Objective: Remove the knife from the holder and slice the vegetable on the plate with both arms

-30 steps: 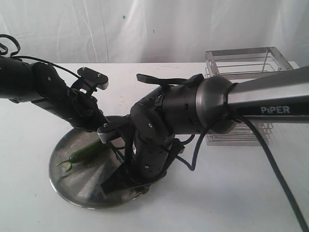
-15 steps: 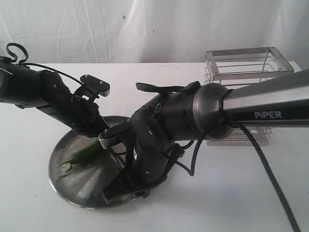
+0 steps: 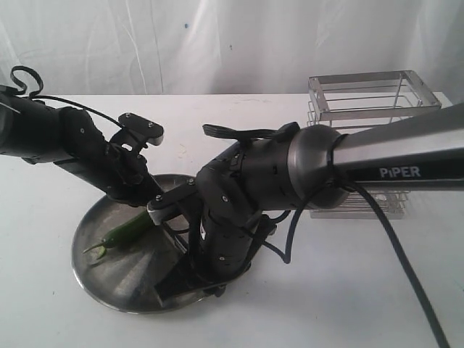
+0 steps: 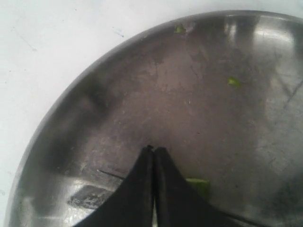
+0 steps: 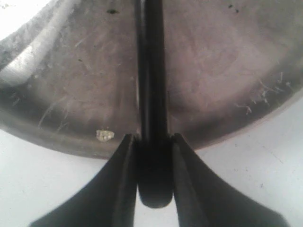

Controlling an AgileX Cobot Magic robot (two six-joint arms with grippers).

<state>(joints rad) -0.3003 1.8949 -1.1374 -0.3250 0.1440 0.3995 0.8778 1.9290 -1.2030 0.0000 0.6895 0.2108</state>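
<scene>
Exterior view: the green pod [image 3: 129, 230] lies on the steel plate [image 3: 109, 281], with the left gripper [image 3: 147, 212] at its thick end. Left wrist view: its jaws are closed together and empty. Right wrist view: the right gripper [image 5: 154, 139] clamps the knife [image 5: 152, 71] by its handle. I judge the pod light, round and likely to roll, so I would pin it near the cut.

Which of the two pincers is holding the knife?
The right pincer: it clamps the knife by its black handle. The left pincer is shut on nothing.
</scene>
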